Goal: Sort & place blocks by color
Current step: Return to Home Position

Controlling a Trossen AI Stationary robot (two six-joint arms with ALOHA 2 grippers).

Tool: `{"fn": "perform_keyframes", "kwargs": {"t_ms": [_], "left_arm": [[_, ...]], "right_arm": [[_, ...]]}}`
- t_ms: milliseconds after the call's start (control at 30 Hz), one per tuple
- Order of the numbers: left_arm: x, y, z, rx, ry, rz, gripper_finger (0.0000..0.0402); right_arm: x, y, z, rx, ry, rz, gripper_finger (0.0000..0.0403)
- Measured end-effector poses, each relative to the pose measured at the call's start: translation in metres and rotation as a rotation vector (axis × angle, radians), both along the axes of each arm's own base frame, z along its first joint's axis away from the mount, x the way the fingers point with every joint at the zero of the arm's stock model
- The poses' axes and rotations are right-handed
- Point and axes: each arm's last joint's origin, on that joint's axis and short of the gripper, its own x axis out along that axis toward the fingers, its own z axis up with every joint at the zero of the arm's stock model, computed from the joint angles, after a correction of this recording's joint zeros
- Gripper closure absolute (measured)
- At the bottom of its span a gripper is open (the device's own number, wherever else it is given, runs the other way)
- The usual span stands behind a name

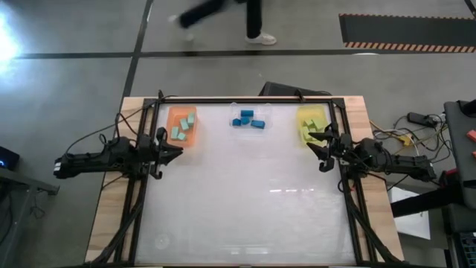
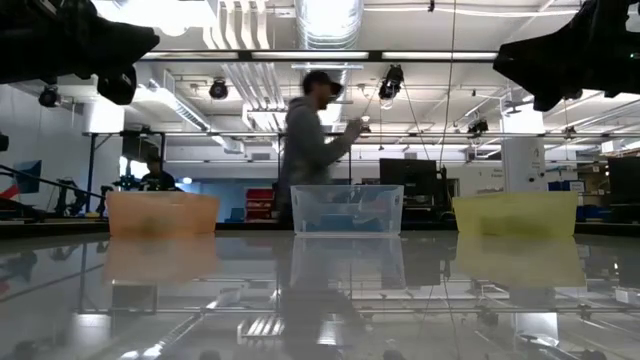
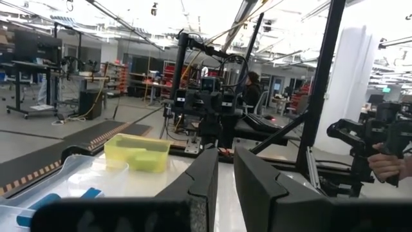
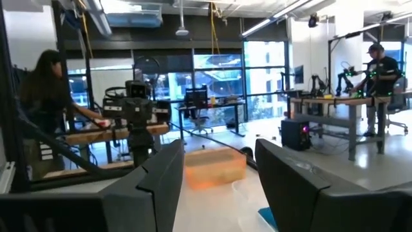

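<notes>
Beyond, a person (image 2: 310, 140) walks behind the trays (image 2: 345, 189) holding sorted blocks (image 1: 248, 120).

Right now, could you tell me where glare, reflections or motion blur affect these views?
High view: the walking person is motion-smeared, and a light streak glares off the table. Low view: the glossy table mirrors the orange tray, clear tray and yellow tray.

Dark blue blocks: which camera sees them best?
The high view: it looks straight down on the small dark blue blocks, nothing hiding them. The low view shows blue smudges through the clear plastic tray; the left wrist view catches a few blue pieces, the right only a blue sliver.
</notes>
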Motion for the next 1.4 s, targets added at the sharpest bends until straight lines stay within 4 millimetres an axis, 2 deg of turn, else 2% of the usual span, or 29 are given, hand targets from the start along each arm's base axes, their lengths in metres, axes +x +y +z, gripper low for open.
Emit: {"fn": "perform_keyframes", "kwargs": {"t_ms": [267,633,1400], "left_arm": [[0.001,0.000,-0.001,0.138,0.013,0.031,0.0366],[0.001,0.000,-0.001,0.152,0.019,0.033,0.0366],[0.001,0.000,-0.001,0.152,0.019,0.033,0.0366]], "right_arm": [[-0.001,0.000,-0.002,0.023,0.013,0.005,0.0220],[0.002,-0.002,-0.011,0.183,0.068,-0.019,0.0223],[0.004,-0.002,-0.013,0.186,0.094,-0.021,0.0218]]}}
